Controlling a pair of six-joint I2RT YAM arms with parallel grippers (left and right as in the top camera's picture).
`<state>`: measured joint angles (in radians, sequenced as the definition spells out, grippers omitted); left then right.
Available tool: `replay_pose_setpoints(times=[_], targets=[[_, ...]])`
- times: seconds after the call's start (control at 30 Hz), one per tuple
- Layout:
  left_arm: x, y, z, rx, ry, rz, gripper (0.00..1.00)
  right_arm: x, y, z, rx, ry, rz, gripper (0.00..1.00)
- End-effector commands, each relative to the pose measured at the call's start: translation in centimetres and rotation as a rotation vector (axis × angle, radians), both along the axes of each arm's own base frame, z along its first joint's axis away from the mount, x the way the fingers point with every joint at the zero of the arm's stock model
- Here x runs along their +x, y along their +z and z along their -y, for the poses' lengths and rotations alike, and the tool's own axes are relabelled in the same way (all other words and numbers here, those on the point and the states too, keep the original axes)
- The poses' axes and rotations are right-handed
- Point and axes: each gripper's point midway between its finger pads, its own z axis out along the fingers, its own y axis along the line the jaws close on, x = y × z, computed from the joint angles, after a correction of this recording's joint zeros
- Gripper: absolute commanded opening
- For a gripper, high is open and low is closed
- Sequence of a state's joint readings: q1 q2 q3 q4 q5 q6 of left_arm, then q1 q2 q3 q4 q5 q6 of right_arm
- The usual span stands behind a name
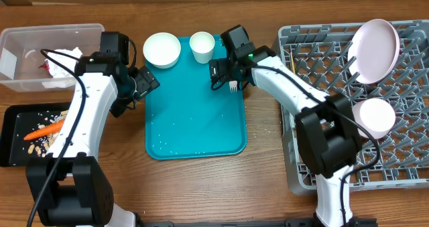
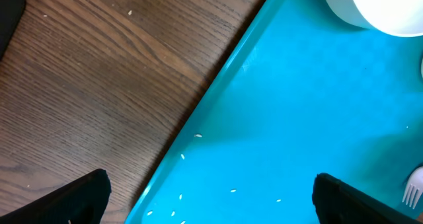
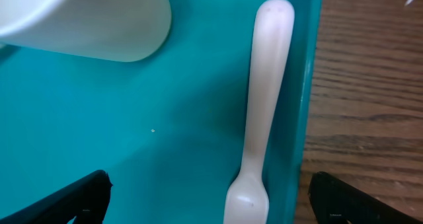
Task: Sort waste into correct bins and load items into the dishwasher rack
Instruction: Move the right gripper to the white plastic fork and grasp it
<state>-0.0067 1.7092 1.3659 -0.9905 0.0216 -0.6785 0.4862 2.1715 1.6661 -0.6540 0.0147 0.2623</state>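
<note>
Dishwasher rack (image 1: 409, 153), at the desk's right edge, partly loaded; sorting under way.

Right gripper (image 3: 208, 201): jaws wide apart and holding nothing. It hovers over a white fork (image 3: 264, 105) that lies along the right edge of the teal tray (image 3: 198, 85), tines toward the tray's near edge. Just beside the fork's handle, at the tray's far right corner, stands the white cup (image 3: 86, 16).

Left gripper (image 2: 211, 207): likewise spread and empty, poised over the tray's left edge. A white bowl (image 1: 162, 49) sits at the tray's far left corner. White crumbs (image 2: 198, 136) are scattered along the tray's left and near edges.

Done, as far as can be seen:
- The plate (image 1: 375, 46) stands on edge near the rack's far edge, with a second bowl (image 1: 374, 116) nearer the rack's middle.
- The clear tub (image 1: 27, 80), at the desk's far left corner, holds crumpled napkins (image 1: 64, 56) and the red wrapper (image 1: 45, 66).
- The black tray (image 1: 12, 153), at the desk's left edge, holds the carrot (image 1: 43, 130) and beige scraps (image 1: 50, 143).

A thin tan stick (image 1: 292, 61) at the rack's left edge may be the chopsticks; it is too small to tell.

Left to do, by judgement: load the fork, cup and bowl, and clear the crumbs. The task appears past its midpoint.
</note>
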Motion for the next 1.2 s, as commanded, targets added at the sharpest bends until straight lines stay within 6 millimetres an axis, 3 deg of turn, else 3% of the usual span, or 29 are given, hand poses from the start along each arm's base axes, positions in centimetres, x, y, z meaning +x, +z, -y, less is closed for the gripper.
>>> replay_pose_setpoints(times=[0.0, 0.63, 0.73, 0.83, 0.9, 1.17], targets=[[0.1, 0.3, 0.2, 0.010, -0.008, 0.016, 1.00, 0.6, 0.3, -0.7, 0.001, -0.007, 0.031, 1.00], [0.4, 0.4, 0.2, 0.010, -0.008, 0.028, 1.00, 0.1, -5.2, -1.8, -0.031, 0.016, -0.026, 0.99], [0.4, 0.4, 0.2, 0.010, -0.008, 0.030, 1.00, -0.3, -5.5, -1.7, -0.038, 0.018, -0.040, 0.91], [0.4, 0.4, 0.2, 0.010, -0.008, 0.031, 1.00, -0.5, -5.5, -2.1, -0.039, 0.021, -0.042, 0.70], [0.4, 0.4, 0.2, 0.010, -0.008, 0.031, 1.00, -0.6, -5.5, -2.0, -0.049, -0.004, -0.039, 0.61], [0.4, 0.4, 0.2, 0.010, -0.008, 0.030, 1.00, -0.6, -5.7, -0.3, -0.114, -0.169, -0.026, 0.54]])
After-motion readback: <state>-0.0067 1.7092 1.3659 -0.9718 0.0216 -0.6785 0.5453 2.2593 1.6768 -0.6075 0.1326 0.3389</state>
